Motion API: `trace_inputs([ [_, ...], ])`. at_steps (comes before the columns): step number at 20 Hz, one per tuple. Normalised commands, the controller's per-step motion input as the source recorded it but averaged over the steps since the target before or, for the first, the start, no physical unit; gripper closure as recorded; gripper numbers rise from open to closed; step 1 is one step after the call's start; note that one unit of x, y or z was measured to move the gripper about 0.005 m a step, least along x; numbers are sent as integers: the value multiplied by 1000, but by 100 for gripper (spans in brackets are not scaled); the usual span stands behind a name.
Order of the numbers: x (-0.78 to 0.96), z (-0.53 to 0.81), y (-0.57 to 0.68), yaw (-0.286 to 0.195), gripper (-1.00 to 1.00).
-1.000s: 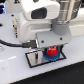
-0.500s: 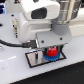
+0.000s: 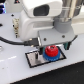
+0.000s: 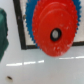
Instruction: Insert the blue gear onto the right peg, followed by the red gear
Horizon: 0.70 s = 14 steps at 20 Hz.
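The white bench [image 3: 15,70] and the grey black-rimmed plate [image 3: 35,59] on it look unchanged from half a second ago. The blue gear [image 3: 50,57] lies flat at the plate's 3 o'clock end with the red gear [image 3: 50,52] stacked on it, neither having shifted. The jaws [image 3: 51,45] have risen from around the red gear; they stand open now and do not grip it.

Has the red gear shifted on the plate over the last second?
No. The red gear sits at the same spot on the grey plate, atop the blue gear.
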Motion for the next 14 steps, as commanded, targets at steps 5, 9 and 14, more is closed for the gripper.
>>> trace_inputs([
  [5, -5, 467, 73, 0, -100],
  [9, 2, 13, -13, 0, -100],
  [14, -2, 3, -10, 0, -100],
])
